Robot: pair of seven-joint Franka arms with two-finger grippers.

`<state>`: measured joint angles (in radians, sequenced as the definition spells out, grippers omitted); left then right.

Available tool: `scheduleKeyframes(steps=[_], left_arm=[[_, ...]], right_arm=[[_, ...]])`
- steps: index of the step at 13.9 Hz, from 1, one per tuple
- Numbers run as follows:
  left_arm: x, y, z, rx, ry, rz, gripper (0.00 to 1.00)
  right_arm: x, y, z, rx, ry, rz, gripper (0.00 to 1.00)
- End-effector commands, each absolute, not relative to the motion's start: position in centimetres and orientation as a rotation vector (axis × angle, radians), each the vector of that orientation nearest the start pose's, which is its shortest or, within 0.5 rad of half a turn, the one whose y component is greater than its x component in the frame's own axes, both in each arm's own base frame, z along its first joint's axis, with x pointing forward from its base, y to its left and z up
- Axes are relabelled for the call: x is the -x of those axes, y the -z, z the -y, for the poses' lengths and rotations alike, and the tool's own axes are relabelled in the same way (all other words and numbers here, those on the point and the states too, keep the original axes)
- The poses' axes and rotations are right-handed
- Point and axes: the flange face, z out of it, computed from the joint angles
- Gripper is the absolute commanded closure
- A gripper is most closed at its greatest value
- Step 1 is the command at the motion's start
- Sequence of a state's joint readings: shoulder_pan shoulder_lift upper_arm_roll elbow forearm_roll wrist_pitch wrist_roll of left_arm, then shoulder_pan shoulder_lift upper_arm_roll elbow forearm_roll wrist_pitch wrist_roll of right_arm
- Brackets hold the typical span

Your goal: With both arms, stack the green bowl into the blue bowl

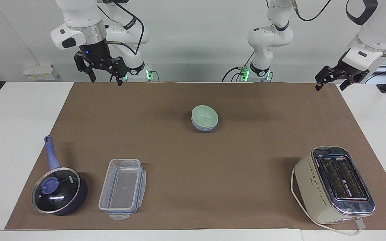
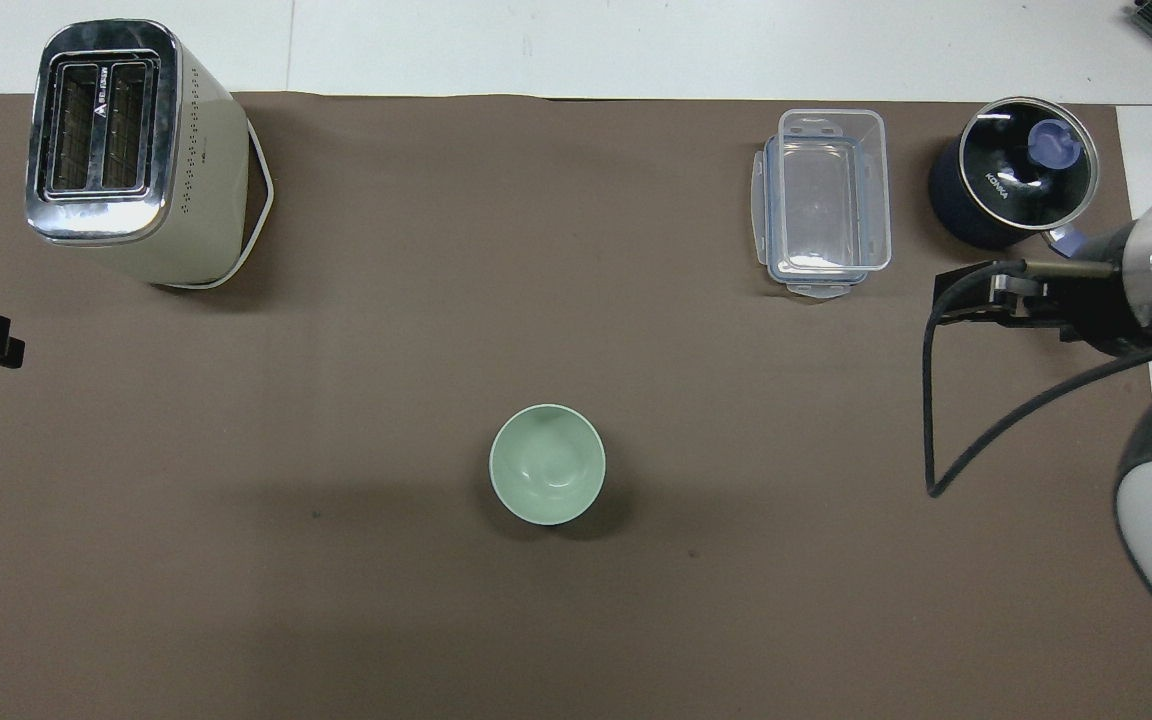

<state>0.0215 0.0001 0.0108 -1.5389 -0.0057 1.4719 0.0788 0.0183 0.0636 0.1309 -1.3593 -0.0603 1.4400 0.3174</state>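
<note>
While toaster (image 1: 335,184) stands apart, saucepan (image 1: 59,190).

White tabletop (image 1: 18,110) is carrying a brown mat (image 1: 246,160) across most of its surface. Plain white wall (image 1: 199,36) is standing at the robots' end, a socket strip (image 1: 40,72) sitting at its base.

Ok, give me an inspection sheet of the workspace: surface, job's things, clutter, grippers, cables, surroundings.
Surface: brown paper mat on a white table.
Job's things: pale mint-green bowl nested in periwinkle-blue bowl, mid-mat.
Clutter: cream toaster; clear plastic container beside dark lidded saucepan.
Grippers: right gripper open, raised, empty; left gripper open, raised, empty, waiting.
Cables: white toaster cord; black cable on right arm.
Surroundings: white wall, socket strip at its base.
</note>
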Motion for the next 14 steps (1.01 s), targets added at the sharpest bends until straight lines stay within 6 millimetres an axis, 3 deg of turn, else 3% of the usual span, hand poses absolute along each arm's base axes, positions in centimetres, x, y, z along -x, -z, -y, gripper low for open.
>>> scheduleKeyframes(steps=[1,5,9,14], left_arm=[[-53.9,-63.6,-1.8,3.126,-0.105,-0.094,0.00],[-53.9,-63.6,-1.8,3.127,-0.104,-0.094,0.00],[-53.9,-63.6,-1.8,3.126,-0.105,-0.094,0.00],[-53.9,-63.6,-1.8,3.127,-0.104,-0.094,0.00]], right_arm=[[-56.2,-68.0,-6.5,3.193,0.031,-0.258,0.00],[-54.0,-66.8,-5.0,3.196,-0.043,-0.148,0.00],[-53.8,-66.0,-3.5,3.196,-0.071,-0.183,0.00],[-53.5,-66.2,-4.0,3.147,-0.073,-0.175,0.00]])
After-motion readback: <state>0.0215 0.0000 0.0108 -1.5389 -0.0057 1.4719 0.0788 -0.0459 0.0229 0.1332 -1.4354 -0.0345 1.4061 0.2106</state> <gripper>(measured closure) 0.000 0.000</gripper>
